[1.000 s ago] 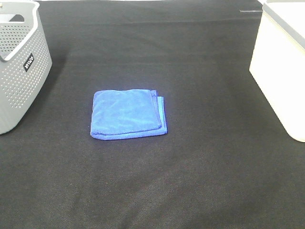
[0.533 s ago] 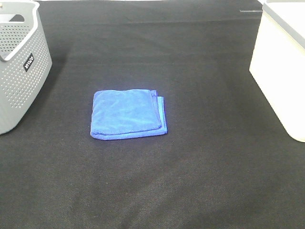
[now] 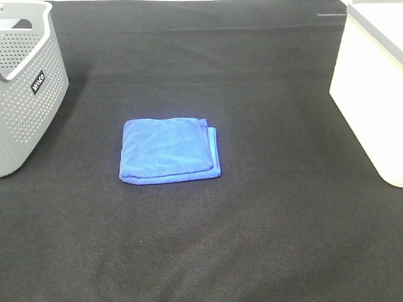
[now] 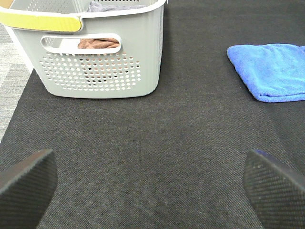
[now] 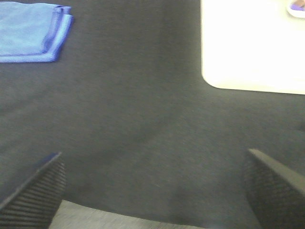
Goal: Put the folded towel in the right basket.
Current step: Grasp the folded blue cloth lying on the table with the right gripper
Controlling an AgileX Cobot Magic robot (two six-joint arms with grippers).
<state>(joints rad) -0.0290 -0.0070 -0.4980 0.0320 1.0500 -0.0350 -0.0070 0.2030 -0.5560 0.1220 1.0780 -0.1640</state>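
Note:
A folded blue towel (image 3: 169, 151) lies flat on the black table, left of centre. It also shows in the left wrist view (image 4: 271, 71) and the right wrist view (image 5: 33, 31). The right basket (image 3: 374, 82) is cream-white and stands at the right edge; it also shows in the right wrist view (image 5: 252, 43). Neither gripper shows in the high view. My left gripper (image 4: 152, 188) is open and empty, well short of the towel. My right gripper (image 5: 155, 191) is open and empty, low near the table's front edge.
A grey perforated basket (image 3: 25, 82) stands at the far left, with brown cloth inside seen through its handle slot (image 4: 97, 44). The black mat (image 3: 252, 239) covers the table.

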